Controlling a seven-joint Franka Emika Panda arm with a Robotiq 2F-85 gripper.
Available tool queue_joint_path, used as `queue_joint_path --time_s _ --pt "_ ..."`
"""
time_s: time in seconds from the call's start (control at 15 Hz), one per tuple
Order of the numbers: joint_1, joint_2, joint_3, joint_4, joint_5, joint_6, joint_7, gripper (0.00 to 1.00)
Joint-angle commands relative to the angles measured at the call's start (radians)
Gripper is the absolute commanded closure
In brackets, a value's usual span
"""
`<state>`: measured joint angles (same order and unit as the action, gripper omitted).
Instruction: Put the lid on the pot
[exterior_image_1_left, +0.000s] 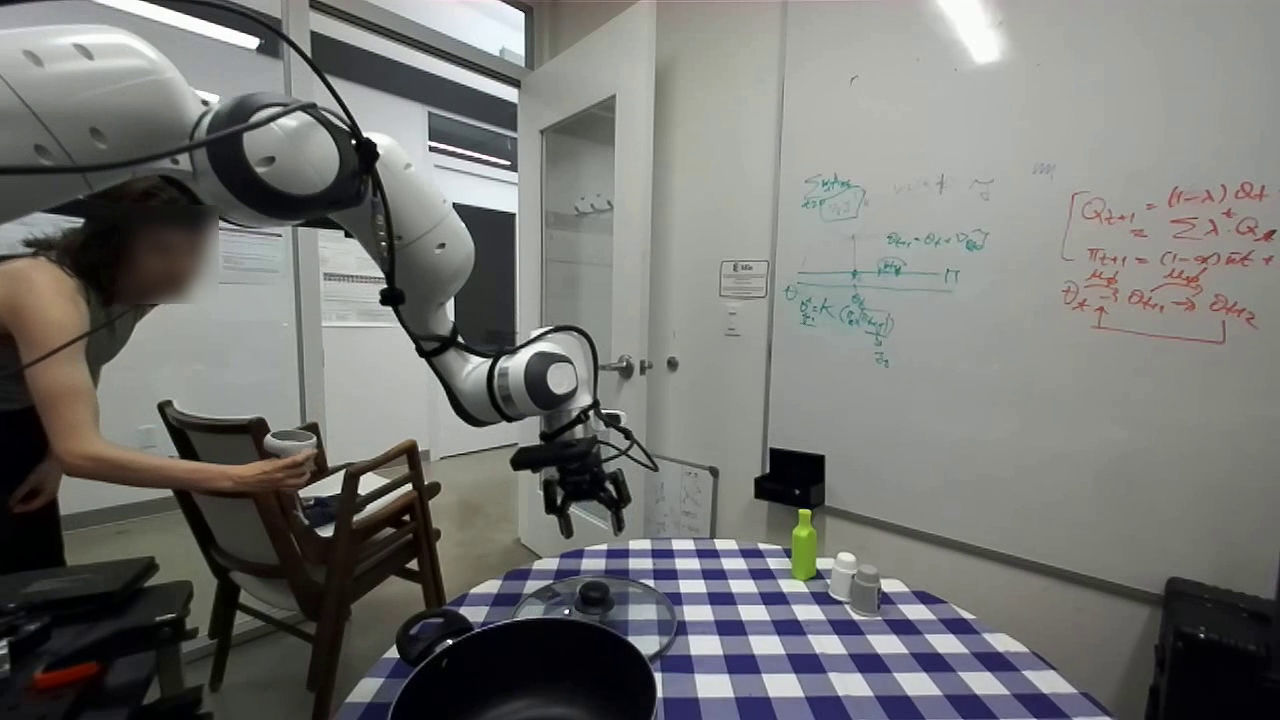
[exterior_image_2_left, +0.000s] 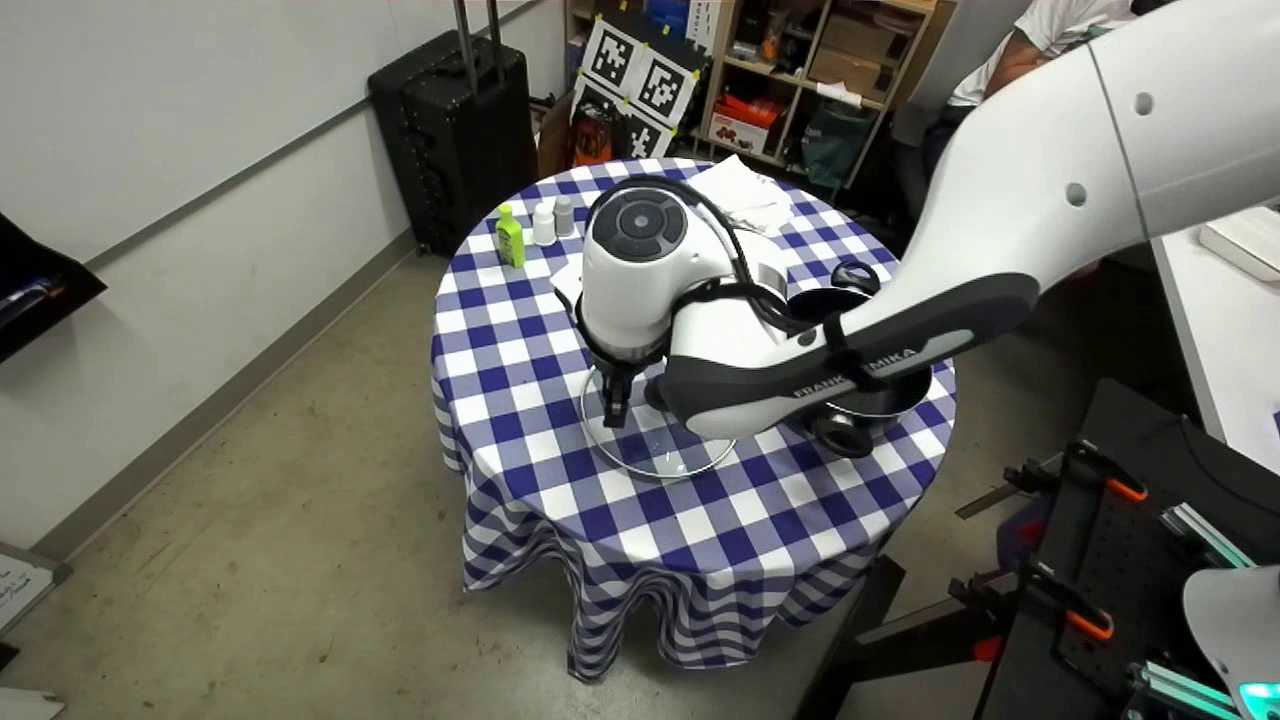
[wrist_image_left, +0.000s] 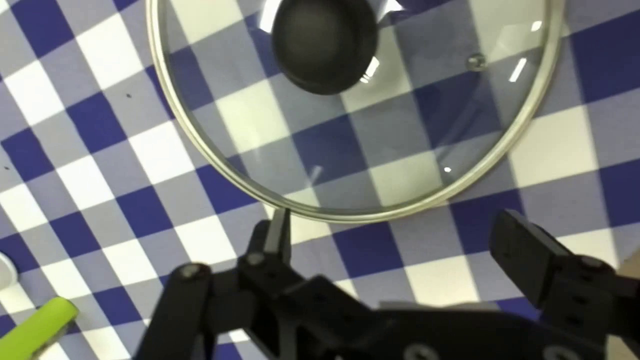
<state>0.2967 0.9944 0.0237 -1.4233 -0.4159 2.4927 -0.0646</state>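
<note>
The lid (exterior_image_1_left: 645, 612) is a clear glass disc with a metal rim and a black knob (exterior_image_1_left: 595, 598). It lies flat on the checkered tablecloth, knob up, and also shows in an exterior view (exterior_image_2_left: 650, 450) and in the wrist view (wrist_image_left: 345, 145). The black pot (exterior_image_1_left: 530, 665) stands beside it, uncovered, with a dark side handle (exterior_image_1_left: 432, 636). The arm hides part of the pot (exterior_image_2_left: 885, 398) in an exterior view. My gripper (exterior_image_1_left: 592, 518) is open and empty above the table. In the wrist view its spread fingers (wrist_image_left: 392, 220) appear just below the lid's rim, the knob beyond them.
A green bottle (exterior_image_1_left: 804, 545), a white shaker (exterior_image_1_left: 843, 576) and a grey shaker (exterior_image_1_left: 866, 590) stand near the table's edge. A white cloth (exterior_image_2_left: 745, 195) lies on the table (exterior_image_2_left: 560, 440). A person (exterior_image_1_left: 70, 400) beside a chair (exterior_image_1_left: 240, 480) holds a white controller (exterior_image_1_left: 290, 442).
</note>
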Motion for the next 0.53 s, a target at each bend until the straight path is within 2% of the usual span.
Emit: queue_joint_path --time_s 0.0,0.2,0.47 --pt "-0.037 0.132 -0.027 0.24 0.032 -0.1 -0.083 0.0" --pt "-0.069 0.142 -0.053 0.298 0.022 -0.215 -0.14 0.0" --pt "-0.124 0.113 -0.043 0.323 0.047 -0.386 -0.218 0.0"
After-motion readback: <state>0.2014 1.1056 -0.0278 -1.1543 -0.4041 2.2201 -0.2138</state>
